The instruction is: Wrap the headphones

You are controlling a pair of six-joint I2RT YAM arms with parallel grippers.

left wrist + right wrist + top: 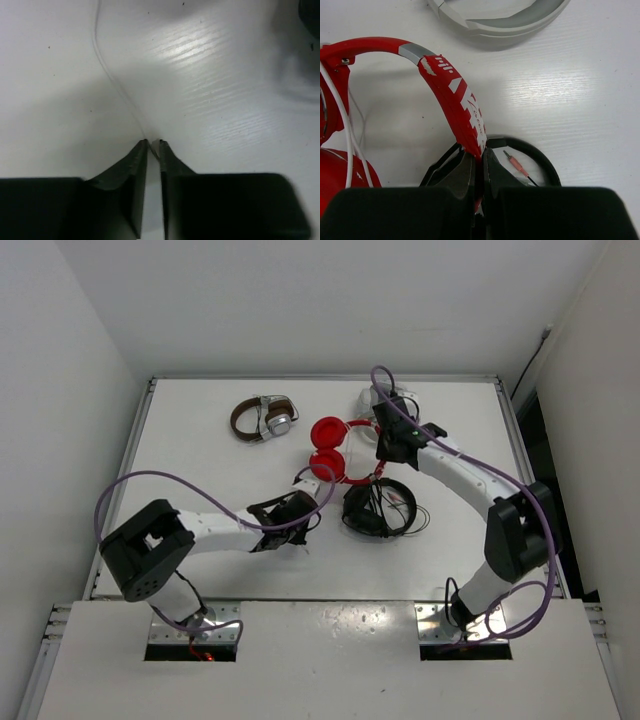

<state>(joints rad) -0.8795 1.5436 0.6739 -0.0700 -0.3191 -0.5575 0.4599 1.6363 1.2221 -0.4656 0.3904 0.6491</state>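
The red headphones (328, 446) lie at the table's middle back, ear cups on the left and headband arcing right. My right gripper (383, 452) is shut on the red headband (454, 92), seen in the right wrist view (481, 154). The white cable (342, 117) runs down beside the ear cup (335, 172). My left gripper (316, 498) sits just below the ear cups, low over the table. In the left wrist view its jaws (153, 145) are closed on the thin white cable (112, 80), which trails away up and to the left.
Black headphones (378, 508) with a black cable lie just under the right gripper, their pink jack plug (516, 162) beside my fingers. Brown-and-silver headphones (262, 418) lie at the back left. White headphones (375, 398) lie behind the right gripper. Raised walls border the table.
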